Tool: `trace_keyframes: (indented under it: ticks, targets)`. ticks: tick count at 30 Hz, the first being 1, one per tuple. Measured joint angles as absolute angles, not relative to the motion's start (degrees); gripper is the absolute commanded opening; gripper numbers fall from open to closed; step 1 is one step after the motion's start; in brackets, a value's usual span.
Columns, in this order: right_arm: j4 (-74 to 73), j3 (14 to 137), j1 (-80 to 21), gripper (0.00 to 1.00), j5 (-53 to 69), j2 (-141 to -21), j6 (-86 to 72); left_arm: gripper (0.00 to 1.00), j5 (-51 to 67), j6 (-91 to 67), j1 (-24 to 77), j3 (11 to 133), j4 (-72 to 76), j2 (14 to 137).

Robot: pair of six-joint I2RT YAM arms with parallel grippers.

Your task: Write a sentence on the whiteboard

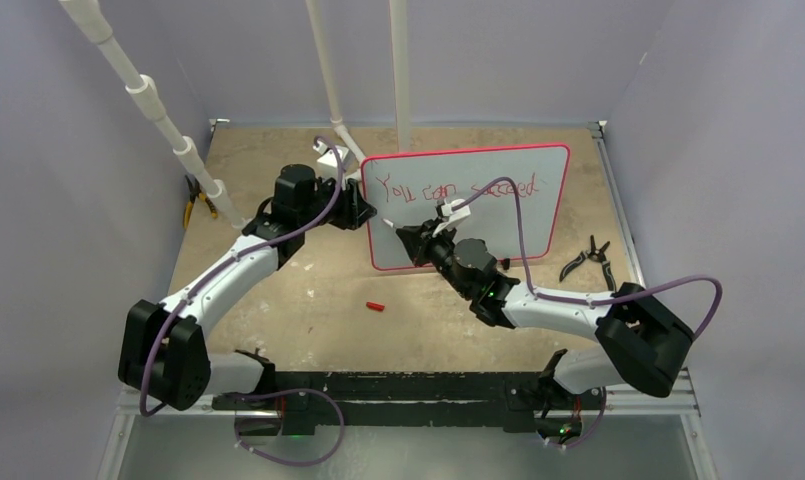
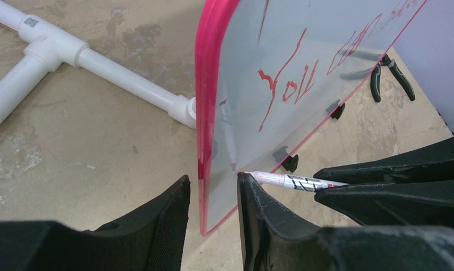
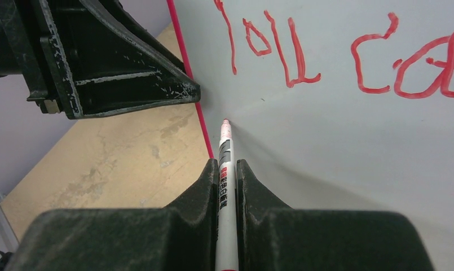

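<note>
**Overhead, left wrist and right wrist views.** The whiteboard [image 1: 538,225] stands on its long edge at the far middle of the desk [image 1: 308,290], resting on small black feet [image 2: 290,162]. Its written face is turned toward the arms. The sentence [image 1: 448,187] runs in red along the top of the board and I read it as "You can succeed".

My left end effector [image 2: 213,186] sits at the board's left edge with one finger on either side of the pink frame. I cannot tell whether the fingers pinch the frame or only bracket it.

My right end effector [image 3: 227,169] is clamped together on a white marker [image 3: 225,147]. The marker's pink tip is at the board face, low and close to the left frame, below the word "You".

A small red cap [image 1: 376,306] lies on the bare desk in front of the board, well apart from both arms. A pair of black pliers [image 1: 590,258] lies to the right of the board, near its lower corner. A white pipe [image 2: 128,76] lies on the desk behind the board's left edge.
</note>
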State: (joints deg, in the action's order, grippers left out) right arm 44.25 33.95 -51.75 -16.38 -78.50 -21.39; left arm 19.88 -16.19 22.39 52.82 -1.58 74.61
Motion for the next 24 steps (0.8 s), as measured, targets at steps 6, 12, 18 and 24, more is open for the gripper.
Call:
trace_keyframes:
  ticks: [6,12,18,24]
  targets:
    - [44.07,34.46,-51.75,0.0,-17.15,-79.59,-21.43,0.3,21.43,-17.06,22.41,52.82,-0.73,75.75]
    - [43.42,34.74,-52.14,0.0,-17.12,-80.34,-21.61,0.27,21.78,-17.26,22.24,52.82,-0.45,76.01]
    - [43.35,34.74,-52.14,0.0,-17.08,-80.49,-21.85,0.26,21.78,-17.37,22.2,52.82,-0.45,76.03]
    - [42.98,34.74,-52.31,0.0,-16.91,-81.06,-22.11,0.26,21.76,-17.39,22.15,52.82,-0.43,76.07]
